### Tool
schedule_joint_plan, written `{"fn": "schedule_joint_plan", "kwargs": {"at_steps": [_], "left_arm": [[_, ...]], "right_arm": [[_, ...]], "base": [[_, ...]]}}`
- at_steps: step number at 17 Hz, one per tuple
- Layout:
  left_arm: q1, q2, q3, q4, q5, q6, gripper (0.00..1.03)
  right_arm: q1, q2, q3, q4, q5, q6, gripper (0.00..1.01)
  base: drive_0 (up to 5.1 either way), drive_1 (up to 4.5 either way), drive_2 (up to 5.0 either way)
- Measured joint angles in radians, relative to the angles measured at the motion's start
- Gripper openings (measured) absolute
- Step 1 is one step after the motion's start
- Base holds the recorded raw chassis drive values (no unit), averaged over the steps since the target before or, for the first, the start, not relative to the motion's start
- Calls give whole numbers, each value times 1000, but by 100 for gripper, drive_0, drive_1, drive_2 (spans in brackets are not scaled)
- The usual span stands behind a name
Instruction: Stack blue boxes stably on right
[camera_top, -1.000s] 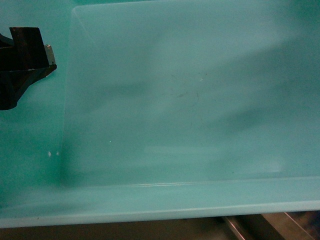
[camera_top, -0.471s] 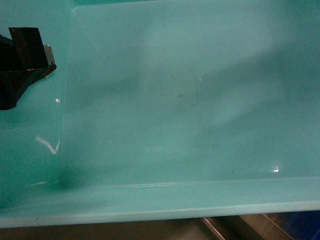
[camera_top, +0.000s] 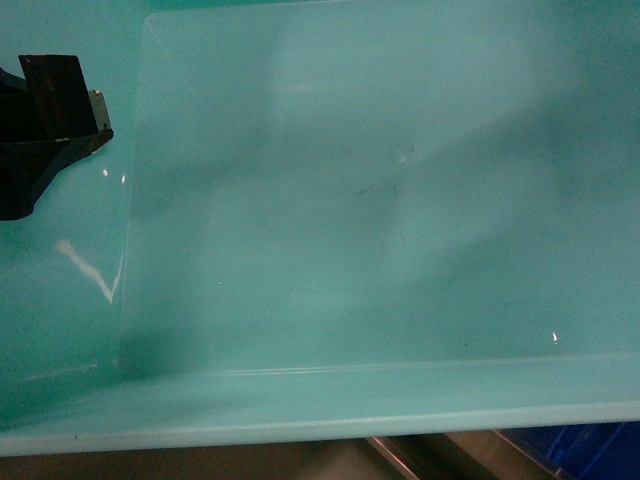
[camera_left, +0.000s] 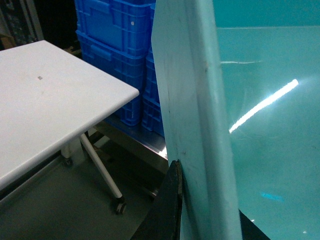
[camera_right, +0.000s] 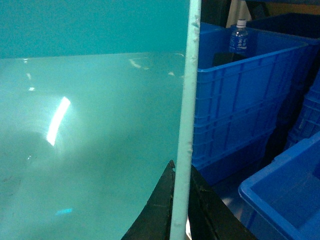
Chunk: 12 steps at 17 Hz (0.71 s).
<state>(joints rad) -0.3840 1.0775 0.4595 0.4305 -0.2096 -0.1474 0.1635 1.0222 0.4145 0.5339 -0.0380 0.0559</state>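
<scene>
The turquoise tub fills the head view, held up between both arms. The left gripper pinches its rim at 9 o'clock; the right gripper pinches the rim at 3 o'clock. Blue crates stand behind, beside a white table.

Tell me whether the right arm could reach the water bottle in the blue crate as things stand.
Probably not. The right gripper is shut on the rim of the turquoise tub. It would have to release the tub first.
</scene>
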Motion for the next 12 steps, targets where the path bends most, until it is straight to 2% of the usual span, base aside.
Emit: {"fn": "schedule_joint_plan", "kwargs": {"at_steps": [12], "left_arm": [[0, 0, 0, 0, 0, 0, 6]], "right_arm": [[0, 0, 0, 0, 0, 0, 7]], "base": [[-159, -159, -159]]}}
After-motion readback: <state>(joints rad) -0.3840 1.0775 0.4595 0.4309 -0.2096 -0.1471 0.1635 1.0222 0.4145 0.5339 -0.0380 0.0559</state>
